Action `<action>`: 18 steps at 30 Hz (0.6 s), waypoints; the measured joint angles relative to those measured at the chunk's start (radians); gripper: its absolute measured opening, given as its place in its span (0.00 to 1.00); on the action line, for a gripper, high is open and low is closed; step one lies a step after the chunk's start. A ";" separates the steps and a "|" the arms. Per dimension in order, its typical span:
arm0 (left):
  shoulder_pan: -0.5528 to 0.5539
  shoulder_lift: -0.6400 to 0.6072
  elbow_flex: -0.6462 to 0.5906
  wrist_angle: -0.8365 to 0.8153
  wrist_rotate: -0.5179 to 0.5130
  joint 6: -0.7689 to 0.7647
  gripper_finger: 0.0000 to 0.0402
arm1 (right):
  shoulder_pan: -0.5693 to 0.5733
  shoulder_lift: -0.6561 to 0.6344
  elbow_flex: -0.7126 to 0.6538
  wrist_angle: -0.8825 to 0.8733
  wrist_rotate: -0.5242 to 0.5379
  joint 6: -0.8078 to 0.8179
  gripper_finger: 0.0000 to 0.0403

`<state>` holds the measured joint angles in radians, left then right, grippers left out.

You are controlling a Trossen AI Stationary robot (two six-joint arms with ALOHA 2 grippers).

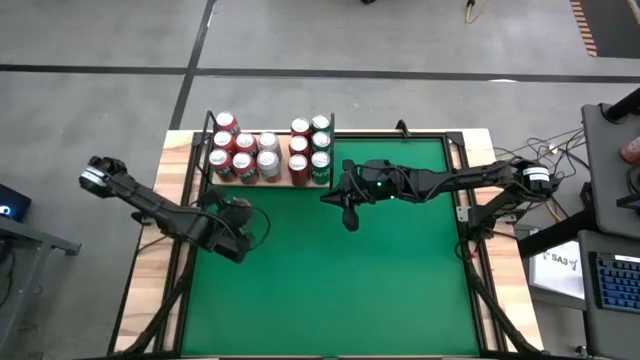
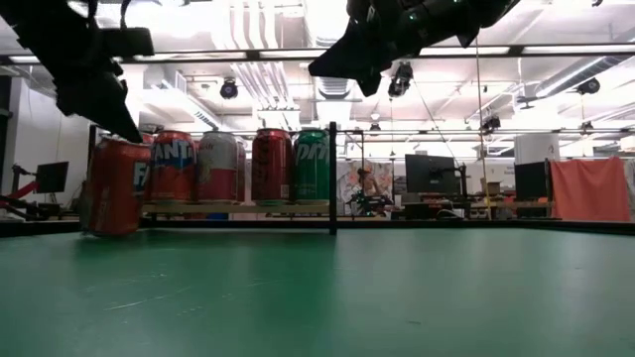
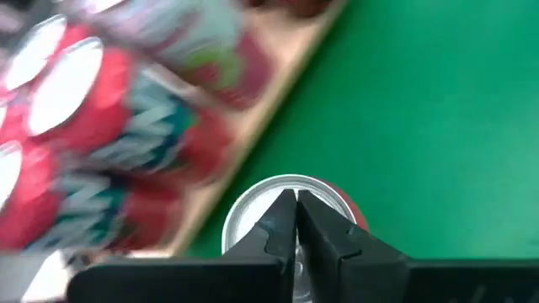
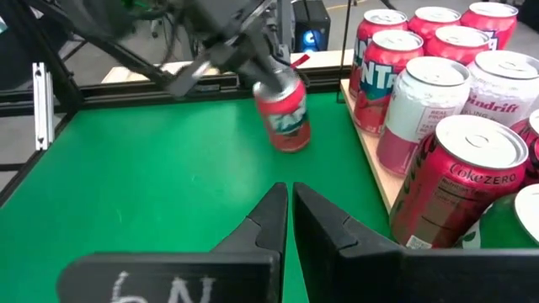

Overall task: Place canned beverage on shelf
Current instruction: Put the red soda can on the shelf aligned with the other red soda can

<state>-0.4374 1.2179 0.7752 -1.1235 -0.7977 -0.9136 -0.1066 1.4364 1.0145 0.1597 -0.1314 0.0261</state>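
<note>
Black fingers of the left tool [image 3: 295, 195] are pressed together with no gap. They sit directly over the silver lid of the red canned beverage [image 3: 250, 215]. It cannot be determined whether the tips pinch the rim or pull-tab, but they grip the can at its top.

**Position of the can.** The can [image 4: 284, 114] is on the green table [image 4: 168, 185], just beside the front edge of the shelf [image 4: 368, 147] and not yet on it. In the right wrist view it leans a little off vertical under the left tool. In the low view its base [image 2: 117, 186] is at table level.

**Handling properties (assessed).**
- The body is thin aluminium. If full, it is moderately heavy and stiff under internal pressure. If empty, it is light and dents easily.
- The painted wall is smooth and likely slippery against hard fingers.
- The can is tall on a narrow base, so it tips readily when pushed near the top.

**Recommended hold.** Open the fingers and span the cylindrical wall at or slightly above mid-height, on opposite sides. A pinch at the rim or tab gives poor control of tilt.

**Surroundings.** The shelf carries upright cans [image 2: 271, 164] in close rows, so free space is limited. The right tool [image 4: 289, 189], fingers together, hovers over the table near the other end of the shelf.
</note>
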 joint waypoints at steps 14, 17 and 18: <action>-0.025 0.005 0.020 0.042 0.089 0.106 0.00 | 0.010 0.000 -0.001 0.001 0.000 0.003 0.03; -0.025 0.005 0.034 0.036 0.131 0.141 0.00 | 0.011 0.000 -0.001 0.001 0.000 0.002 0.03; -0.025 0.005 0.045 0.035 0.155 0.170 0.00 | 0.011 0.000 -0.001 0.001 0.000 0.002 0.03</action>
<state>-0.4622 1.2224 0.8199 -1.0881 -0.6422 -0.7434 -0.0959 1.4364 1.0134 0.1604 -0.1319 0.0280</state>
